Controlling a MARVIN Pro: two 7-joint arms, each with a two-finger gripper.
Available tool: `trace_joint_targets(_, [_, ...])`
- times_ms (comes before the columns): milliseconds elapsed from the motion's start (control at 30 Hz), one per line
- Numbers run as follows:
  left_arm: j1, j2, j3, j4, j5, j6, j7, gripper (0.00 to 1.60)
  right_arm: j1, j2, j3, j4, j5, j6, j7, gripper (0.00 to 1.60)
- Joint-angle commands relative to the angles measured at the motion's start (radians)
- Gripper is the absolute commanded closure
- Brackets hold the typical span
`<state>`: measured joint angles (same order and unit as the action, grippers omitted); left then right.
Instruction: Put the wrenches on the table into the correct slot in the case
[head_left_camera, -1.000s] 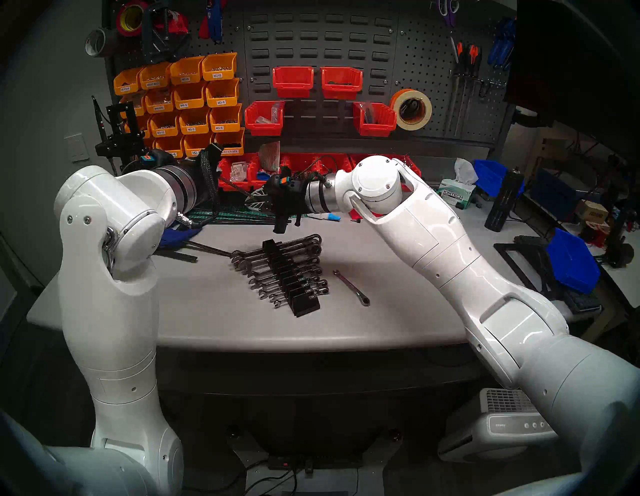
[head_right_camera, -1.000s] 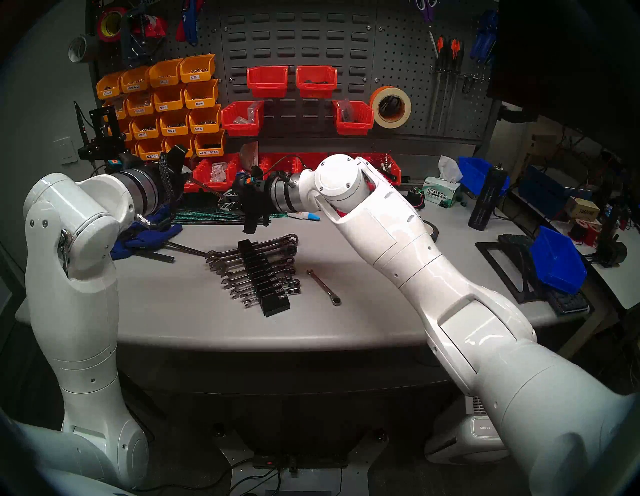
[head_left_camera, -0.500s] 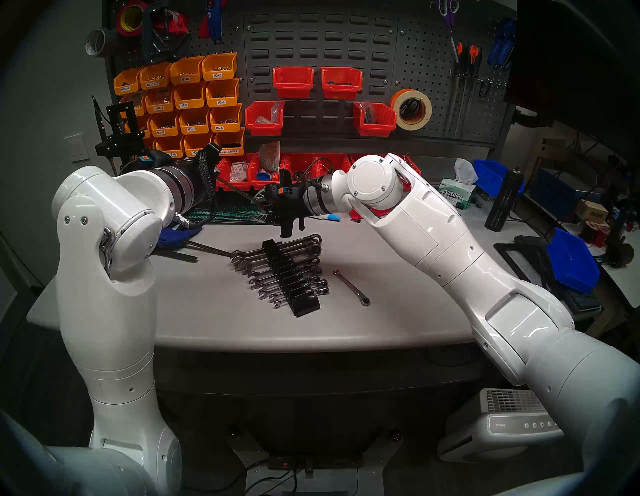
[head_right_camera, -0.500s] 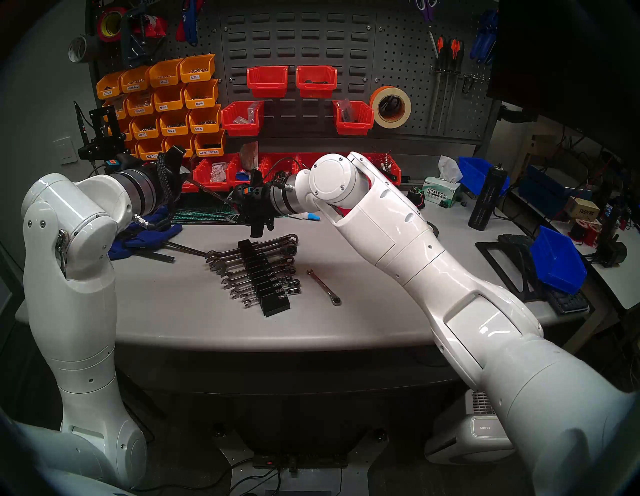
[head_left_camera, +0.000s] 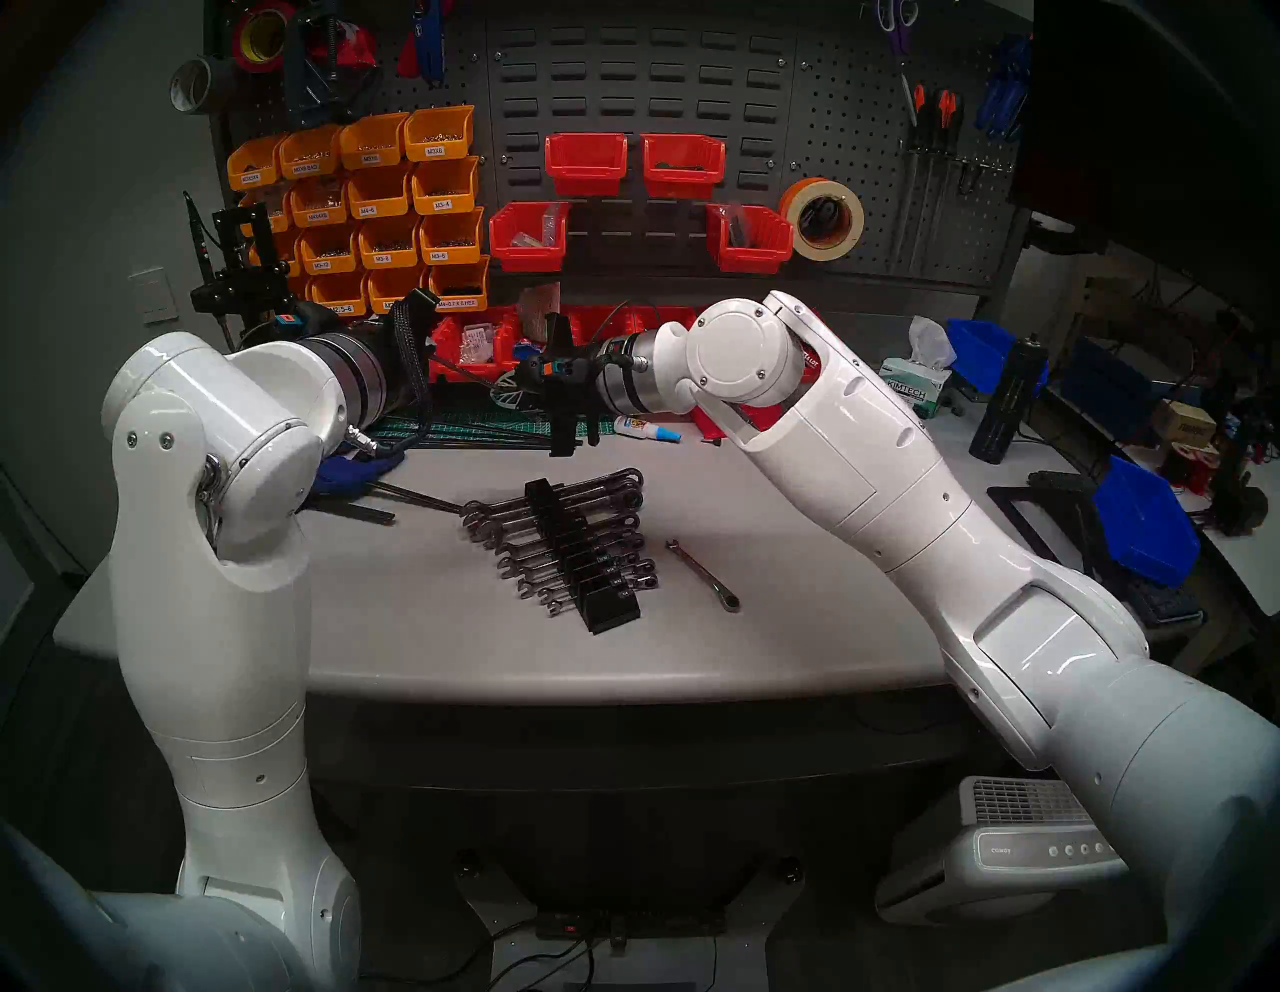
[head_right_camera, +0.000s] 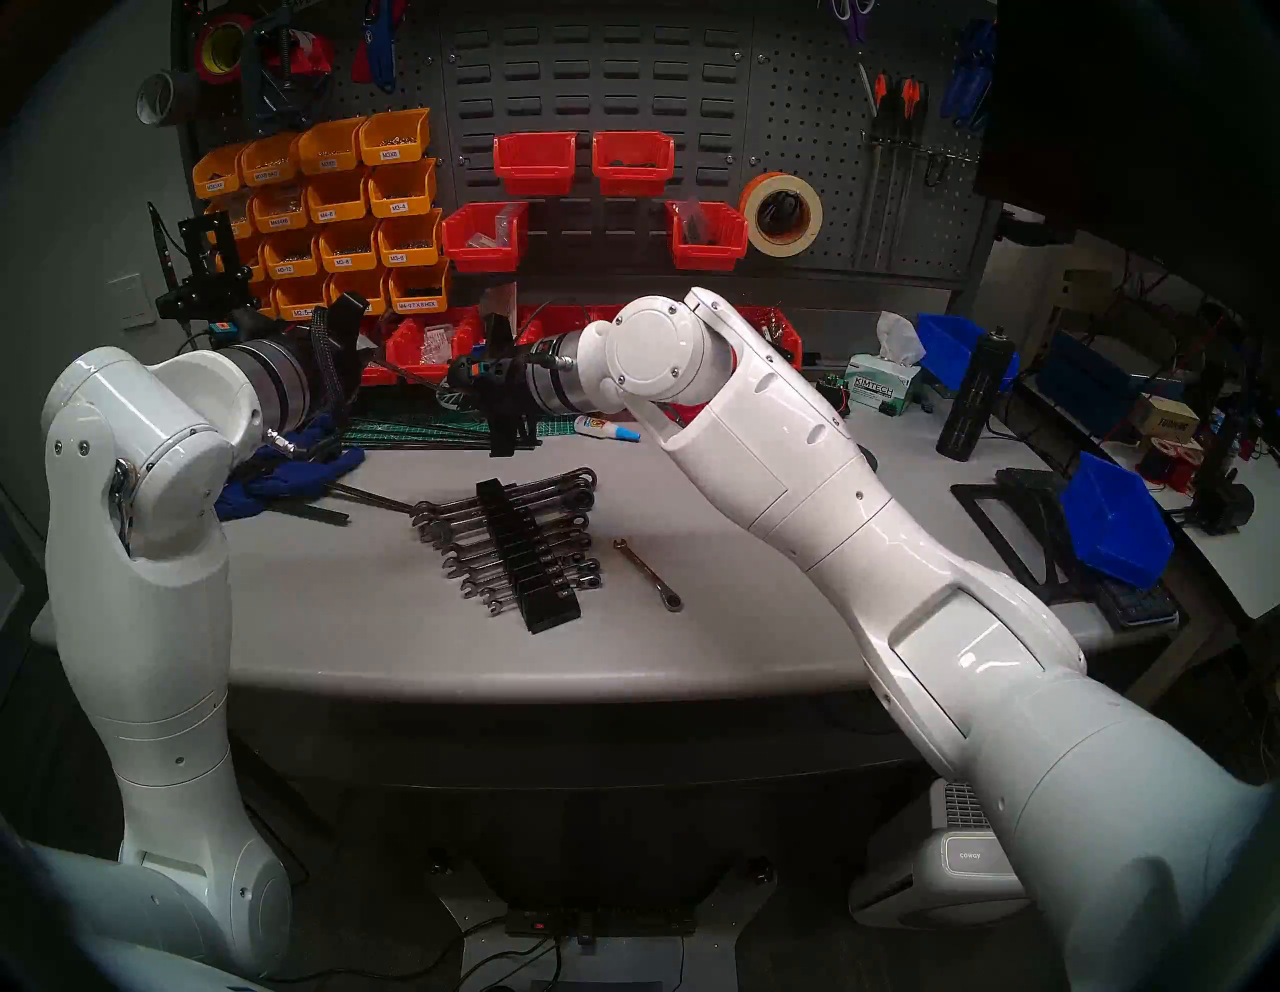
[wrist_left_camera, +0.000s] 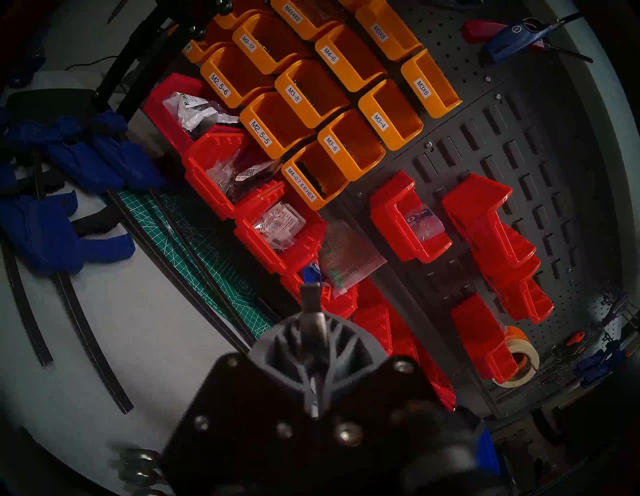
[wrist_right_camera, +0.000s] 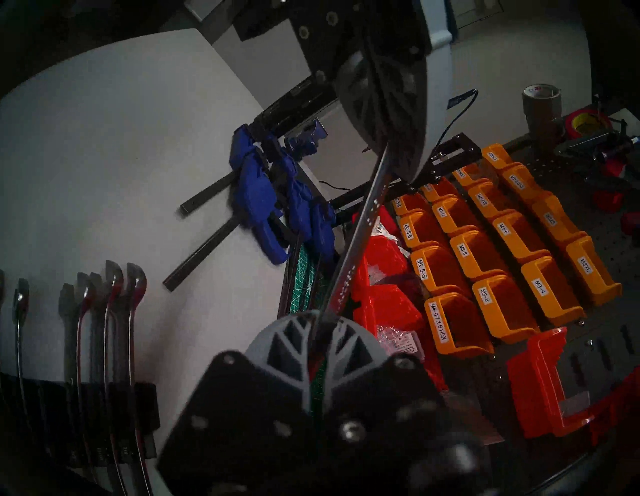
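Wrenches were split between air and table. The held wrench (wrist_right_camera: 360, 239) ran as a bridge from my left fingers (wrist_left_camera: 294, 341), which were clamped tight on one end, down into the gap of my right fingers (wrist_right_camera: 294, 337). The shaft lay between that right pair, and they stood nearly closed about it, but I could not tell whether they actually pinched it.

The second wrench (head_left_camera: 703, 575) lay loose on the table (head_left_camera: 415, 623), below and to the right of the right fingers and just beside the case (head_left_camera: 589, 561). The case sat below both pairs of fingers with most of its slots filled.

I judged this to be a mid-air hand-over. The right fingers needed a firm bite before the left let go, and then the wrench had to be carried down to its own slot.

I could not make out which slot stood vacant, because the labels were too small. In the right wrist view the case was dark and cut off at the edge. Nor could I tell which end of the wrench each pair held.
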<state>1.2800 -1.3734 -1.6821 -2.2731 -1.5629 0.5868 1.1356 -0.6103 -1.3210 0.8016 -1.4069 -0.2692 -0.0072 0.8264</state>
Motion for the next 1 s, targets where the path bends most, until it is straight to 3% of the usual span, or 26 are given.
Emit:
trace_joint_targets(0, [-0.028,0.006,-0.001,-0.021,-0.004,0.004,-0.017,1.6,0.029,0.002,0.032,-0.058,0.004,0.018,-0.007,1.6])
trace_joint_targets(167, [-0.022,0.019,-0.005,-0.02,-0.025,0.022,-0.045,1.6,0.025,-0.005,0.06,-0.053,0.051,0.027,0.025,1.6])
trace_joint_targets(200, [-0.021,0.018,-0.007,-0.02,-0.037,0.025,-0.044,1.6,0.011,-0.018,0.089,-0.043,0.102,0.022,0.028,1.6])
trace_joint_targets(400, [-0.008,0.03,-0.019,-0.029,-0.069,0.059,-0.091,1.59,0.03,-0.015,0.096,-0.027,0.118,0.011,0.065,1.6])
trace_joint_targets(433, [-0.006,0.031,-0.02,-0.03,-0.072,0.064,-0.096,1.32,0.033,-0.014,0.096,-0.025,0.123,0.004,0.077,1.6])
trace_joint_targets(500, [-0.004,0.035,-0.024,-0.029,-0.081,0.077,-0.108,1.17,0.033,-0.019,0.105,-0.021,0.141,0.013,0.094,1.6])
trace_joint_targets(533, [-0.003,0.037,-0.025,-0.028,-0.085,0.082,-0.111,1.17,0.039,-0.015,0.101,-0.02,0.14,0.013,0.108,1.6])
trace_joint_targets(600, [0.003,0.042,-0.029,-0.028,-0.097,0.098,-0.128,0.92,0.039,-0.019,0.113,-0.013,0.165,0.021,0.131,1.6])
trace_joint_targets(800, [0.021,0.048,-0.04,-0.034,-0.126,0.131,-0.164,0.78,0.054,-0.024,0.131,0.01,0.219,0.043,0.205,1.6])
trace_joint_targets(833, [0.023,0.048,-0.041,-0.035,-0.128,0.133,-0.165,0.65,0.059,-0.025,0.134,0.014,0.229,0.049,0.221,1.6])
trace_joint_targets(900, [0.027,0.048,-0.047,-0.035,-0.134,0.141,-0.175,0.63,0.066,-0.029,0.14,0.021,0.247,0.068,0.249,1.6])
trace_joint_targets(933, [0.03,0.049,-0.051,-0.035,-0.137,0.147,-0.181,0.74,0.078,-0.025,0.14,0.028,0.246,0.087,0.273,1.6])
trace_joint_targets(967, [0.031,0.049,-0.053,-0.034,-0.138,0.149,-0.183,0.72,0.079,-0.027,0.146,0.032,0.253,0.092,0.278,1.6])
